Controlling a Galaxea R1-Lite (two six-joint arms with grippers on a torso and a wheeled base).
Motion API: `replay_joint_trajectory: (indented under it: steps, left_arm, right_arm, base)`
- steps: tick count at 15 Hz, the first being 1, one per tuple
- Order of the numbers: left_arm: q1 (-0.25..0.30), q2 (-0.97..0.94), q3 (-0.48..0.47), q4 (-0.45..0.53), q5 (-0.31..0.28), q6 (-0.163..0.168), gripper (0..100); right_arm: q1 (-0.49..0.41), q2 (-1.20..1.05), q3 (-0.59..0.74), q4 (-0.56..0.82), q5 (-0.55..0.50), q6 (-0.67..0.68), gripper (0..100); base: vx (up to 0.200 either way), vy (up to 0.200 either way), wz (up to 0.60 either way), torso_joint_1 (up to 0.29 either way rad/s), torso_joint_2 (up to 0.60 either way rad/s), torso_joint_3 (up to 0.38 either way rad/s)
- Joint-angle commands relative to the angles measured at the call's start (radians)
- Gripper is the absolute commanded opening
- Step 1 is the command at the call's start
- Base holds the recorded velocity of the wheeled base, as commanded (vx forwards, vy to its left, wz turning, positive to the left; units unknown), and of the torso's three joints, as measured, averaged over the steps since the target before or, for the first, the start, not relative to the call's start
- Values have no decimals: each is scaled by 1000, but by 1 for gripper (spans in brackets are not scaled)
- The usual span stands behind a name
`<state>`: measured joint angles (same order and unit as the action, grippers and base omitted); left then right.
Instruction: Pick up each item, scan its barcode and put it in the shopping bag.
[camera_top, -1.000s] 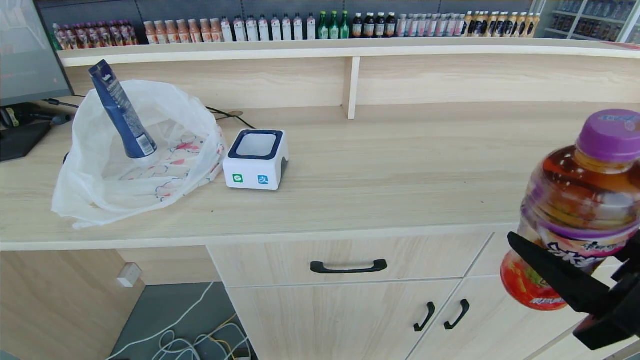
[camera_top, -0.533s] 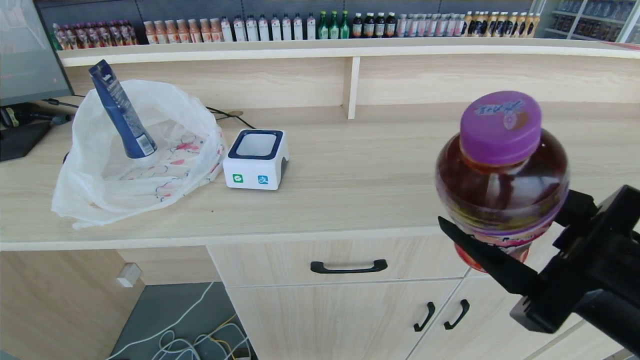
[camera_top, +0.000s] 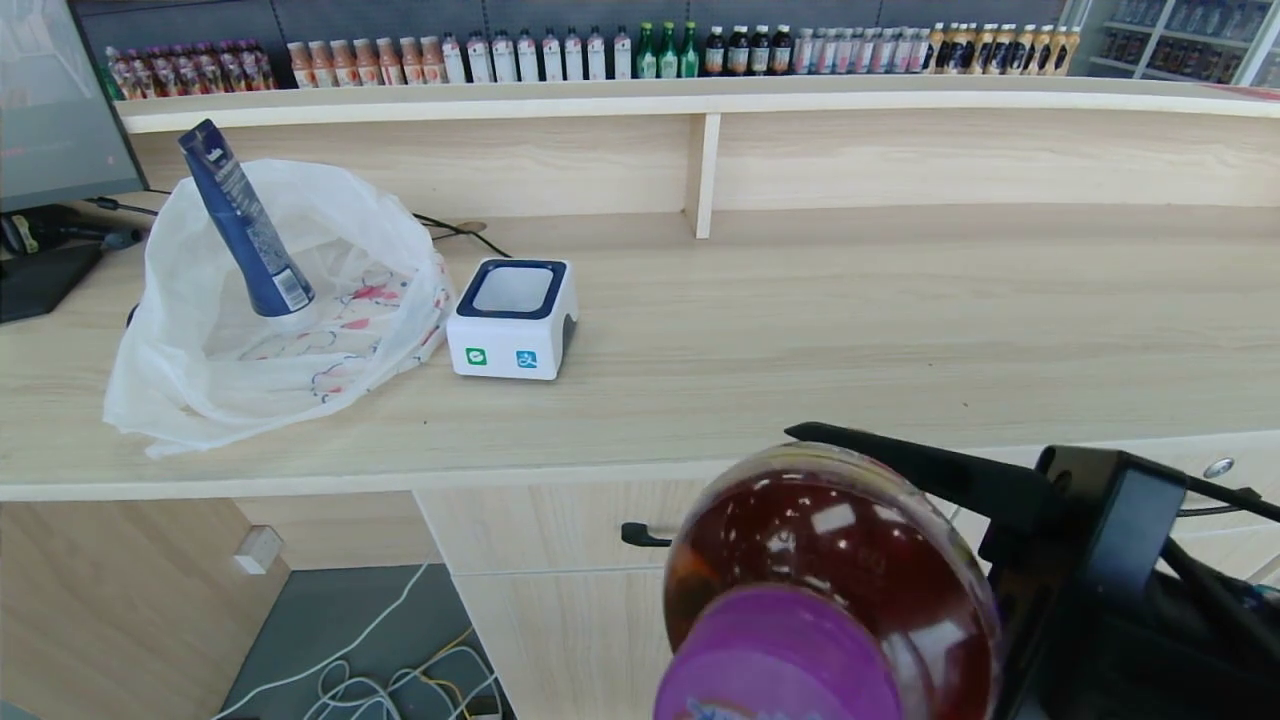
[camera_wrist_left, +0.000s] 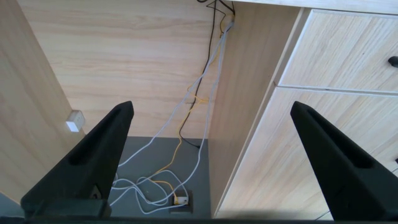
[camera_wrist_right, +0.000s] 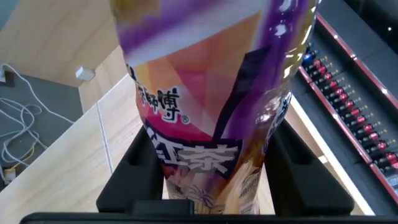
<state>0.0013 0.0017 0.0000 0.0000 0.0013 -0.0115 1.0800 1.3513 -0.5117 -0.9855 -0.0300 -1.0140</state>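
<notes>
A tea bottle (camera_top: 840, 560) with a purple cap (camera_top: 770, 660) hangs in front of the counter's lower right edge, tipped so the cap faces the head camera. My right gripper (camera_top: 835, 520) is shut on the bottle; in the right wrist view its black fingers (camera_wrist_right: 137, 162) clamp the bottle's pink and purple label (camera_wrist_right: 205, 143). The white scanner (camera_top: 512, 318) with a dark blue rim stands on the counter. To its left the white shopping bag (camera_top: 200, 380) lies open with a blue tube (camera_top: 245, 225) leaning in it. My left gripper (camera_wrist_left: 211, 112) is open, low beside the cabinet.
The wooden counter (camera_top: 800, 330) has a raised back shelf (camera_top: 700, 100) and a divider post (camera_top: 703, 175). A monitor (camera_top: 50, 110) stands at the far left. Drawers with black handles (camera_top: 855, 632) lie below. Cables (camera_wrist_left: 174, 186) trail on the floor.
My right arm has swung the bottle left and down, from upright at the right edge to tipped over with the cap toward the camera. Bag, tube and scanner have not moved.
</notes>
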Motion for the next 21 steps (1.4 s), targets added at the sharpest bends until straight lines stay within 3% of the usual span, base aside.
replay_joint_trajectory:
  steps: [1,7,21]
  left_arm:
    - [0,0,0,0,0,-1,100]
    - [0,0,0,0,0,-1,100]
    - [0,0,0,0,0,1,100]
  right_arm:
    - [17,11,-5,-1,21,-24,0]
    - [87,5,-19,1,28,-104,0]
    - [152,62,-25,-1,82,-356,0]
  base:
    - [0,0,0,0,0,0]
    - [0,0,0,0,0,0]
    - [0,0,0,0,0,0]
